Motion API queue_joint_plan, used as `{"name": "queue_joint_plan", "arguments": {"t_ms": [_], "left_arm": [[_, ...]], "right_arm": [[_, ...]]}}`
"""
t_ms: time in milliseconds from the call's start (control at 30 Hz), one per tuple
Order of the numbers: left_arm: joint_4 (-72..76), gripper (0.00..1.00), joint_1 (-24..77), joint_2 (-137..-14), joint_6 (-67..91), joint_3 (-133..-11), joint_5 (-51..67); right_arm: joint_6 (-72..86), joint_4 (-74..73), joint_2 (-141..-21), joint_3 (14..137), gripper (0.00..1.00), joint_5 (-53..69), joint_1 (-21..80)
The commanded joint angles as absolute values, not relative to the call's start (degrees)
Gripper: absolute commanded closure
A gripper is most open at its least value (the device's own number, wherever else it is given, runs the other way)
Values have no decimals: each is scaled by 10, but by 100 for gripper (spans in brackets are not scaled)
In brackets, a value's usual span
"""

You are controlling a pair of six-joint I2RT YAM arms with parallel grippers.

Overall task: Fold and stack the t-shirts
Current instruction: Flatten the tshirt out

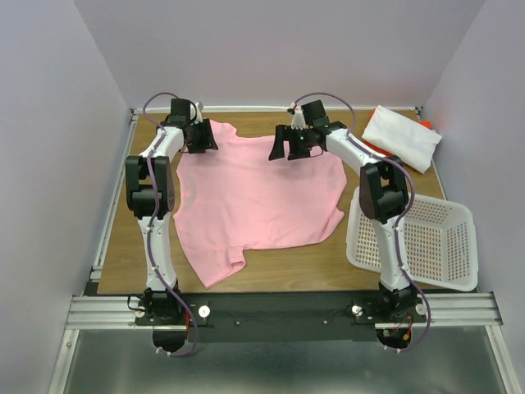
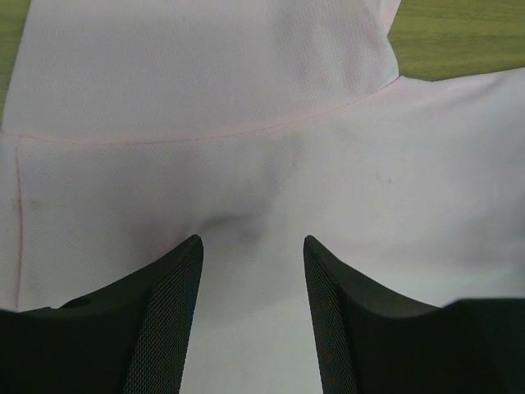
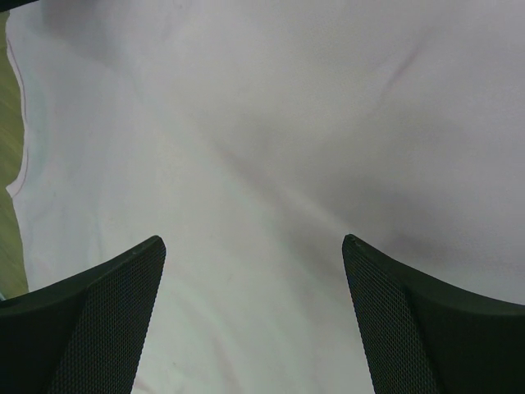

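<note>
Here, outstretched left tool and right tool gape over the pink t-shirt.

We are looking at two matching arms: the left arm and the right arm are each showing white, rounded links joined by chunky black joint housings. A thin mauve cable is looping out near the left one's wrist and trailing along its links, and a second cable is doing the same on the right. Both arms are ending in black bases. The left gripper and the right gripper are all black (matte plastic, by the look), and from the wrist cameras we are seeing tapering fingers whose inner faces are carrying a fine mesh-like grip texture.
</note>
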State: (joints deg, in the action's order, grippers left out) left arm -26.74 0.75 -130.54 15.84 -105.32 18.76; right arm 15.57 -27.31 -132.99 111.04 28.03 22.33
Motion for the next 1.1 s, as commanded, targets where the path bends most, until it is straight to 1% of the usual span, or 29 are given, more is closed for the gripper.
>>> {"name": "queue_joint_plan", "arguments": {"t_ms": [0,133,267,567,700,867,1067], "left_arm": [[-293,40,5,-1274,144,-1067,173],[-273,39,5,-1220,151,-1026,180],[-247,39,5,-1152,163,-936,210],[-232,40,31,-1046,185,-780,166],[-231,40,41,-1027,186,-729,166],[-221,40,44,-1034,184,-684,174],[-205,40,34,-1077,191,-685,178]], "right_arm": [[132,-311,-1298,1122,5,247,226],[126,-312,-1260,1086,5,218,226],[130,-312,-1228,1032,5,219,226],[132,-311,-1198,949,5,221,226],[130,-311,-1187,924,6,218,227],[124,-310,-1189,900,6,209,229],[119,-310,-1215,907,7,200,230]]}}
